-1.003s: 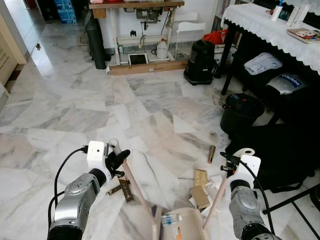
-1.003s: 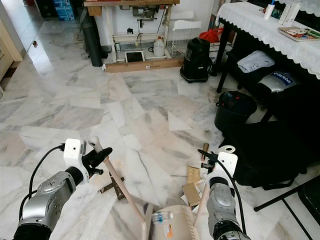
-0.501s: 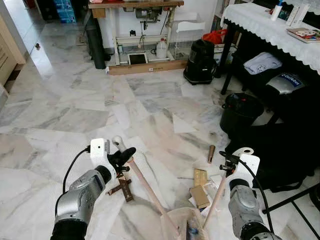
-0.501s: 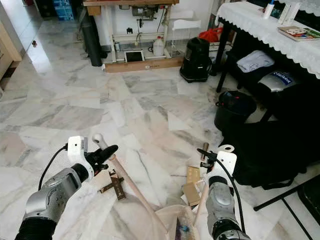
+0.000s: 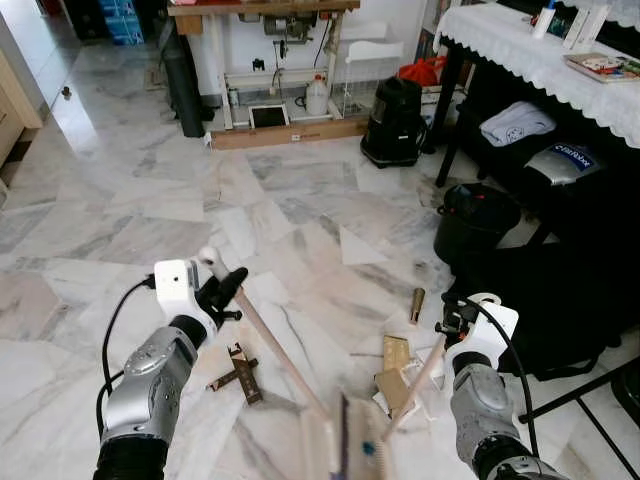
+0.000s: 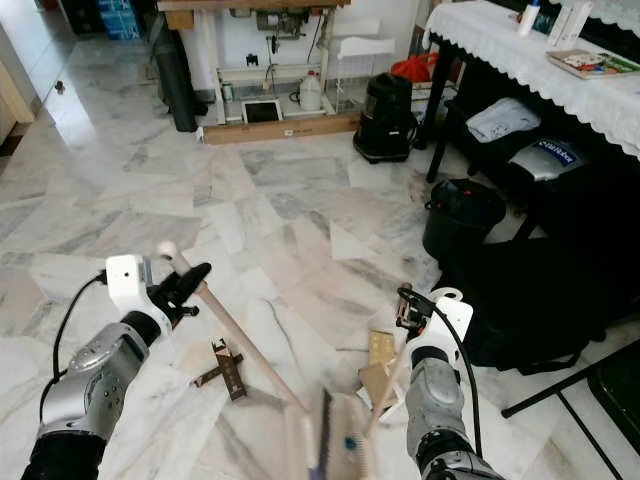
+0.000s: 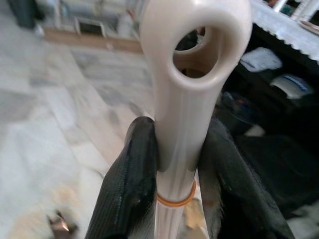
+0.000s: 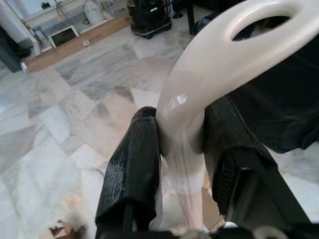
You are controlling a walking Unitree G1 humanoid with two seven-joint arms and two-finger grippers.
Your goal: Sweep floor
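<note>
My left gripper (image 5: 224,291) is shut on the top of a cream broom handle (image 5: 272,347) that slants down to a blurred broom head (image 5: 343,452) at the bottom edge. In the left wrist view the black fingers (image 7: 130,191) clamp the looped handle (image 7: 192,94). My right gripper (image 5: 448,326) is shut on the cream dustpan handle (image 5: 416,375); the right wrist view shows its fingers (image 8: 132,172) around the handle's loop (image 8: 214,74). Litter lies between the arms: a dark brown crossed piece (image 5: 243,372), cardboard scraps (image 5: 397,353) and a small brown cylinder (image 5: 417,305).
A black bin (image 5: 478,222) and a black bag (image 5: 565,310) stand close on the right, under a table with a white lace cloth (image 5: 530,45). A black canister (image 5: 398,122) and a wooden plank (image 5: 290,132) sit by the far work table. Open marble floor lies ahead and left.
The left gripper has raised the broom handle's top a little. The broom head and dustpan at the bottom edge are now blurred with motion.
</note>
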